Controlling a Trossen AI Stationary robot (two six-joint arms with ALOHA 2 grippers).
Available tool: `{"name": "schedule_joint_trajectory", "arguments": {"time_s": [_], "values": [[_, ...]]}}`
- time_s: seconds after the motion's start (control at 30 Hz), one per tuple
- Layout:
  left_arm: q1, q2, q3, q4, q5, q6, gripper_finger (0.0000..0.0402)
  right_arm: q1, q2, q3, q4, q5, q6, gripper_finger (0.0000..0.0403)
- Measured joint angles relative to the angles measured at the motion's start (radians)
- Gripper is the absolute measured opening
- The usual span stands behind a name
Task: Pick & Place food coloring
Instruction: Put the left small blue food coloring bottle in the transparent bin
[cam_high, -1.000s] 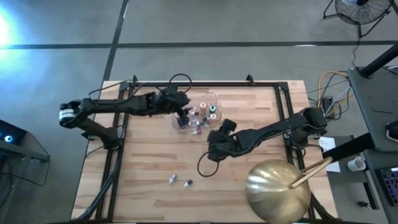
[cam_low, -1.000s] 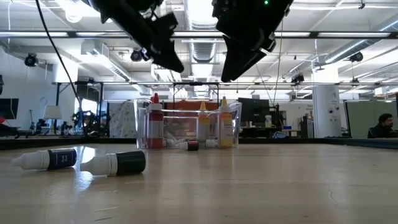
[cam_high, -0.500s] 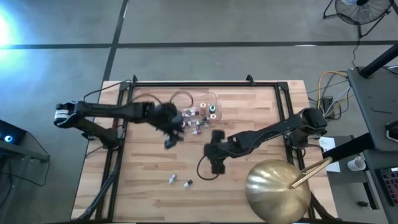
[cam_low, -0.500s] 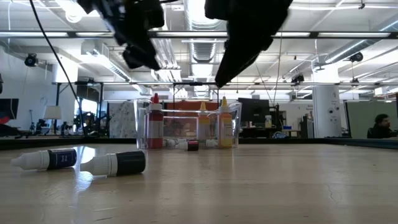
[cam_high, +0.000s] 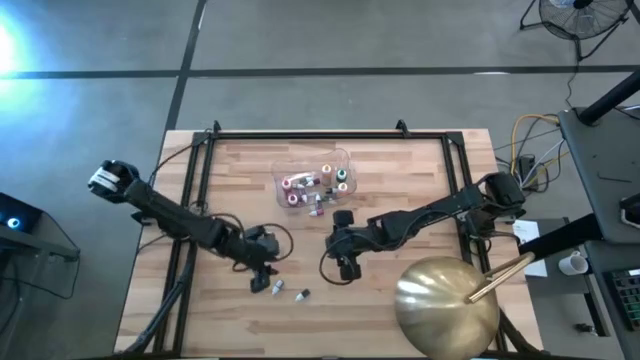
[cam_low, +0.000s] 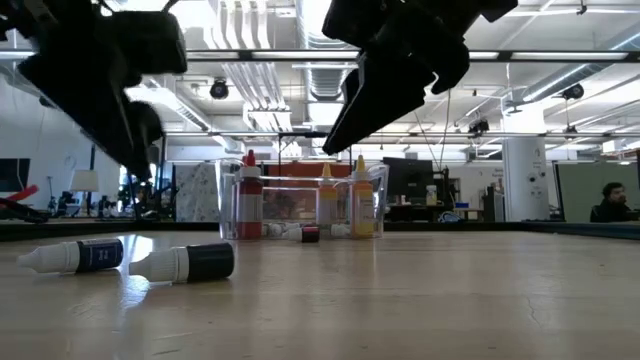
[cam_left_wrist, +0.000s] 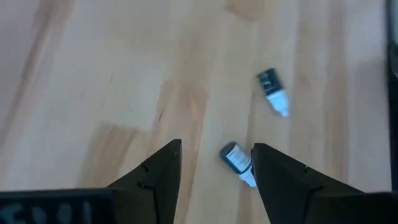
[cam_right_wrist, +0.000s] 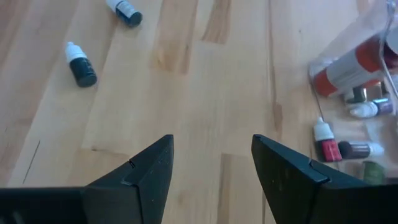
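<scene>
The left pincer (cam_high: 263, 283) has swung away from the clear tub (cam_high: 336, 160) and now hangs partly open, holding nothing, over two loose food coloring bottles (cam_high: 279, 288) lying on the bench (cam_high: 420, 180). More bottles stand in the tub. The right pincer (cam_high: 346, 266) hovers between tub and gold dome (cam_high: 440, 305), parted and empty

Two dark food coloring bottles (cam_high: 278, 288) (cam_high: 303, 295) flat on bare wood, others (cam_high: 316, 186) clustered apart.
</scene>
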Motion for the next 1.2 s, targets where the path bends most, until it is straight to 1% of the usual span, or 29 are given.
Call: {"name": "schedule_joint_trajectory", "arguments": {"time_s": [0.07,0.17,0.27,0.4,0.5,0.57,0.73,0.87,0.93,1.07,1.2], "values": [[-0.029,0.022,-0.008,0.004,-0.04,-0.128,0.0167,0.0,0.0,-0.004,0.002,0.002,0.022,0.021],[-0.056,0.072,-0.002,0.007,-0.077,-0.27,0.0167,0.0,0.0,-0.017,0.0,0.002,0.051,0.021],[-0.069,0.141,0.027,0.012,-0.09,-0.409,0.0167,0.0,0.0,-0.031,0.002,0.001,0.075,0.021],[-0.09,0.243,0.095,-0.009,-0.09,-0.521,0.0167,0.0,0.0,-0.051,-0.007,0.001,0.078,0.021],[-0.103,0.31,0.165,-0.113,-0.089,-0.591,0.0167,0.001,0.0,-0.062,-0.005,0.001,0.078,0.021],[-0.111,0.351,0.208,-0.159,-0.089,-0.612,0.0167,0.001,0.0,-0.07,-0.008,0.001,0.082,0.021],[-0.119,0.418,0.263,-0.18,-0.065,-0.668,0.0167,0.001,0.0,-0.097,-0.014,0.0,0.144,0.021],[-0.118,0.43,0.268,-0.188,-0.054,-0.742,0.0167,0.001,0.0,-0.113,-0.024,0.0,0.195,0.021],[-0.119,0.423,0.268,-0.195,-0.055,-0.75,0.0167,0.001,0.0,-0.114,-0.042,-0.001,0.206,0.021],[-0.123,0.386,0.263,-0.212,-0.07,-0.68,0.0167,0.001,0.0,-0.114,-0.057,-0.001,0.206,0.021],[-0.138,0.325,0.268,-0.205,-0.085,-0.531,0.0167,0.001,0.0,-0.114,-0.058,-0.001,0.207,0.021]]}}
